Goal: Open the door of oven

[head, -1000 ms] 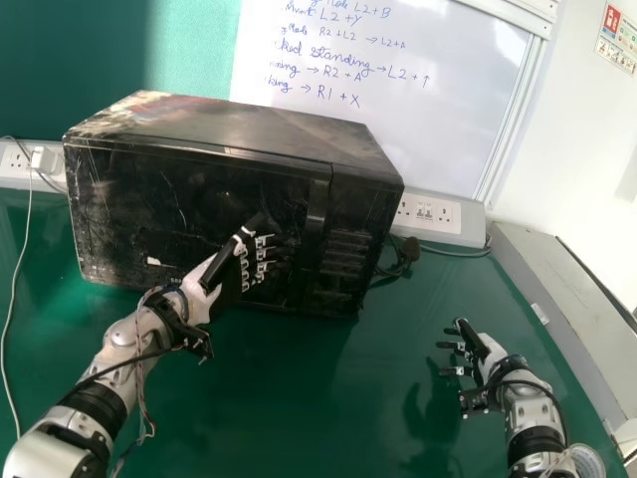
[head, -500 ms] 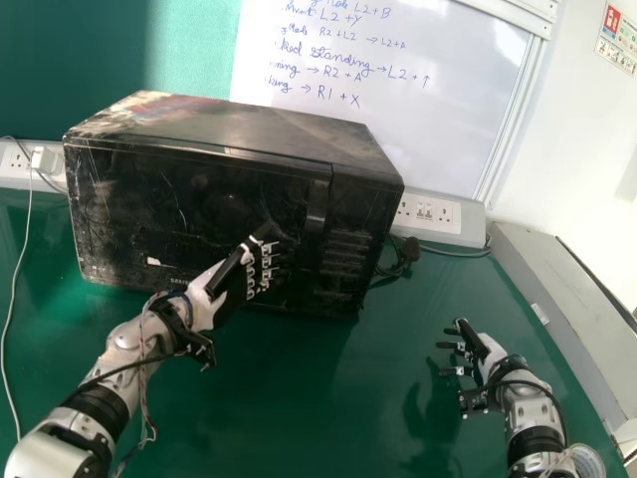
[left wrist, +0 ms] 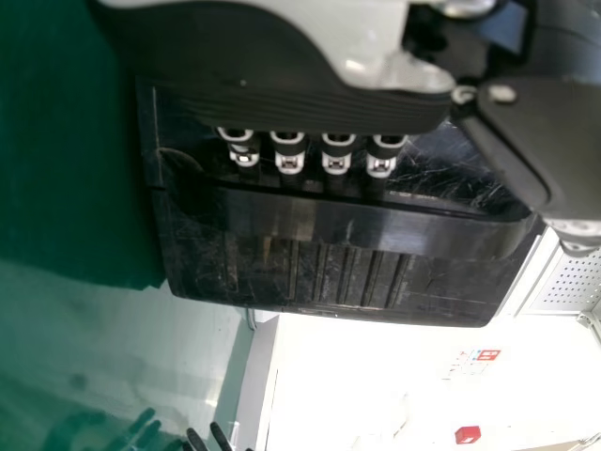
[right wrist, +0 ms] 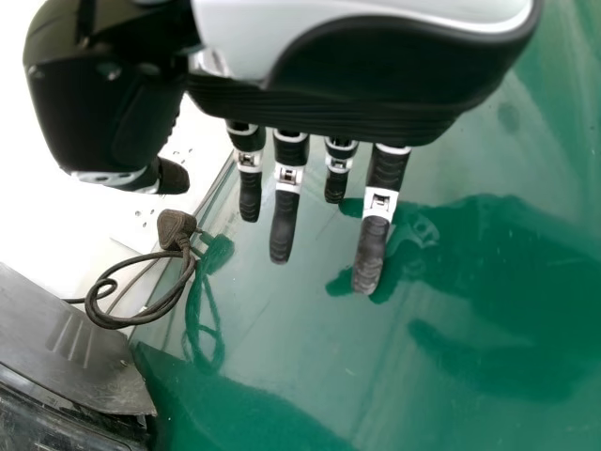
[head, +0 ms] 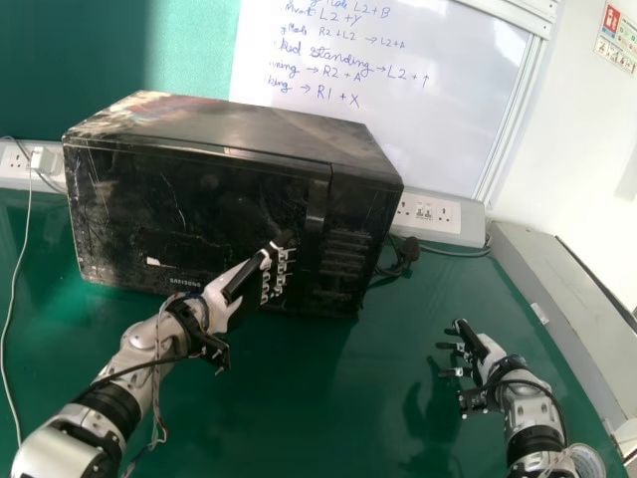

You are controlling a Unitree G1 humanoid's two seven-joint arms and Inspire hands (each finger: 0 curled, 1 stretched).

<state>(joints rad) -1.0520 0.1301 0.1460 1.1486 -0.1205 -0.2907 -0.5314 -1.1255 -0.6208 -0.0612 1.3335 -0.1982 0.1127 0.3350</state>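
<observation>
My left hand [head: 245,277] is open, fingers extended toward the shut door [head: 169,204] of the microwave oven [head: 259,127], grasping nothing. The vertical door handle [head: 317,204] is just beside the fingertips, on their right; I cannot tell whether they touch it. My right hand [head: 482,344], well apart to the right, is open over the green table [head: 328,398].

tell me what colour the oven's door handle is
The door handle is glossy black, seen best in the left wrist view.
</observation>
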